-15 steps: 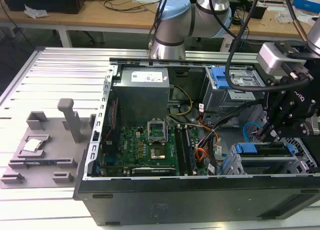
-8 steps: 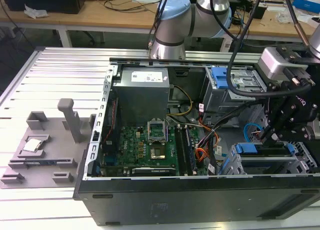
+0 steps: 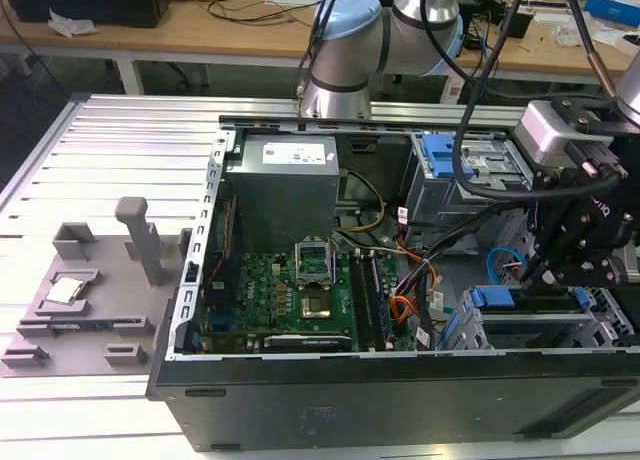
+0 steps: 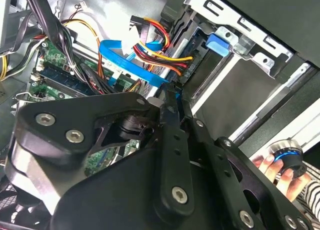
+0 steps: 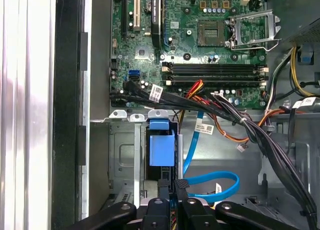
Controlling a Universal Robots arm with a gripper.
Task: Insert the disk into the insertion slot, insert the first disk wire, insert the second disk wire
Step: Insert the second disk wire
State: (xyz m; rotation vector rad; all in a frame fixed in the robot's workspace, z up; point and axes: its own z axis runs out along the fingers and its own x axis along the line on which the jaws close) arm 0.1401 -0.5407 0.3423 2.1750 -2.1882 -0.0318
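In the first wrist view, the gripper (image 5: 170,186) is hanging directly over the insertion slot (image 5: 125,155), its fingers (image 5: 181,190) pressed nearly together and gripping something thin. The disk (image 5: 161,149) is sitting inside that slot, its blue carrier just beyond the fingertips. A light-blue cable (image 5: 210,182) is curling beside the slot.
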